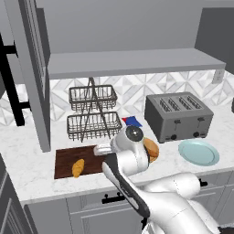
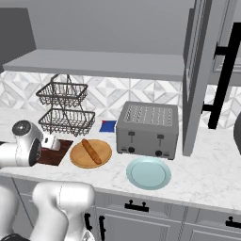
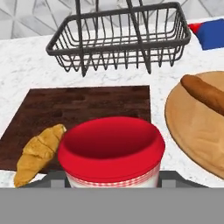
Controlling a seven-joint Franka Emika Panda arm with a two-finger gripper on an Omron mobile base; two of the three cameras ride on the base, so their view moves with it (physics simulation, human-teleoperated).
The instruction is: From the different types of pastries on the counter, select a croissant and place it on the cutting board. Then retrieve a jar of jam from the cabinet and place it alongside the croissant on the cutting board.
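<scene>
Half done: the croissant (image 3: 38,153) lies at the cutting board's (image 3: 87,105) front-left corner, while the pincer (image 3: 112,183) grips the jar of jam (image 3: 111,151) above the board's front edge (not yet set down).

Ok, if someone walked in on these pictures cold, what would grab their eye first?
Probably the jar of jam, red-lidded and large in the hand view, carried in the gripper just above the near edge of the cutting board. Next, the croissant lying on that dark board's front left corner. Then the long brown roll on the round tan board, beside the grey toaster.
</scene>
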